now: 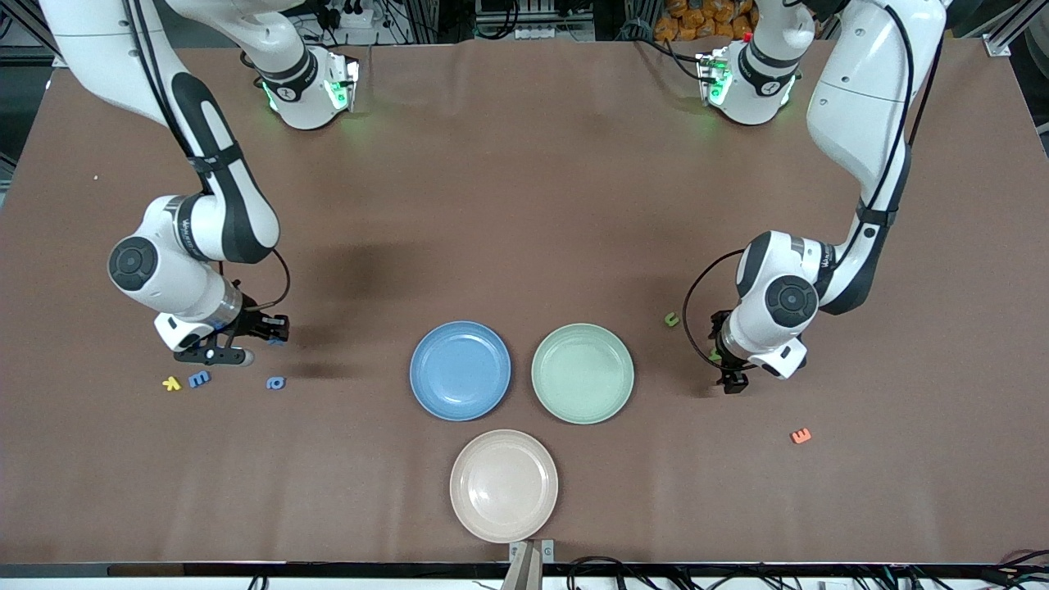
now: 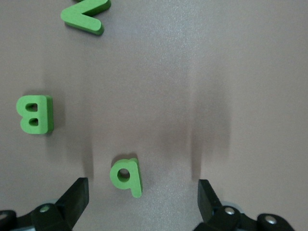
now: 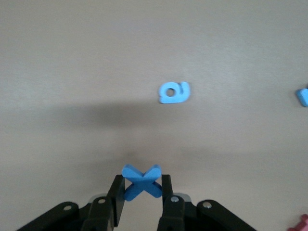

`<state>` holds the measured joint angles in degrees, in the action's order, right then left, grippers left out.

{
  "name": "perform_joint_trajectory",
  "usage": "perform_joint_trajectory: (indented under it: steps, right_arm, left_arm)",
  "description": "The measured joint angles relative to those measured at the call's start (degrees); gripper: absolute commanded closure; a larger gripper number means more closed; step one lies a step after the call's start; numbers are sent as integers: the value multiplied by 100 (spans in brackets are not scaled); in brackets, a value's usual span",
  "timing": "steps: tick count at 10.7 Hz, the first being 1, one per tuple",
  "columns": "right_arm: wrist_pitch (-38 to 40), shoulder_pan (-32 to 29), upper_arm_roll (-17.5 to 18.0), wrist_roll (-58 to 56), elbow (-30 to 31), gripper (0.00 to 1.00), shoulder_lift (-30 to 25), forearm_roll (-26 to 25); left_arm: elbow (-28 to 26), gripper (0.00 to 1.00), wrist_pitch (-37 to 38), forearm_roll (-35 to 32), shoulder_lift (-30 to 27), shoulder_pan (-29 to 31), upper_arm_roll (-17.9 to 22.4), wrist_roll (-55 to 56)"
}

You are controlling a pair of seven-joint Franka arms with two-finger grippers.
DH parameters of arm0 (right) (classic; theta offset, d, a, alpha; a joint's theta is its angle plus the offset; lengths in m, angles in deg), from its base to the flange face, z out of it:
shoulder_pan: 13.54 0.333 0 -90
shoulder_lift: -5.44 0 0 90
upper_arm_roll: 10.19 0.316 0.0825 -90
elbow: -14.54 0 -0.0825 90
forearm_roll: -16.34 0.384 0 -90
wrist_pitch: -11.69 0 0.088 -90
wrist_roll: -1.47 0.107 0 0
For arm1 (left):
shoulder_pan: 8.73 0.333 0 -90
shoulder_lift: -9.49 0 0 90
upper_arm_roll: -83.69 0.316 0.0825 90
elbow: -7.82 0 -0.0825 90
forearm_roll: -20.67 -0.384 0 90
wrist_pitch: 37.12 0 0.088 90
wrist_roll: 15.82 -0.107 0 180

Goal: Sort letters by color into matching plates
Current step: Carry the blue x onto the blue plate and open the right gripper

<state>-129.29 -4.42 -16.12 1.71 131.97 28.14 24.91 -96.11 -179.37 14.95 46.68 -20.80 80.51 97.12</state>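
1. Cream plate (image 1: 503, 485) sits nearest the front camera; blue plate (image 1: 460, 370) and green plate (image 1: 582, 373) lie side by side just farther back, all bare.
2. Right gripper (image 3: 140, 192) low over the table at the right arm's end, clenched on a blue X (image 3: 141, 182).
3. Blue "a" (image 1: 276, 382), blue letter (image 1: 199, 378) and yellow letter (image 1: 171, 383) lie near it on the table.
4. Left gripper (image 2: 139, 199) low over the table at the left arm's end, fingers spread wide, holding nothing.
5. Green "q" (image 2: 127, 176) lies between its fingers, untouched; green "B" (image 2: 35, 114) and green "V" (image 2: 86, 15) lie nearby.
6. Green letter (image 1: 672, 319) and orange letter (image 1: 801, 436) lie apart on the table.
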Motion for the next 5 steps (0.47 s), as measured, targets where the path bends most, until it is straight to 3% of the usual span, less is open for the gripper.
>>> perform_joint_trajectory:
  steps: [5]
  right_arm:
    - [523, 924, 99, 1037, -732, 75, 2, 19]
  left_arm:
    - [0, 0, -67, -3, 84, -2, 1, -2]
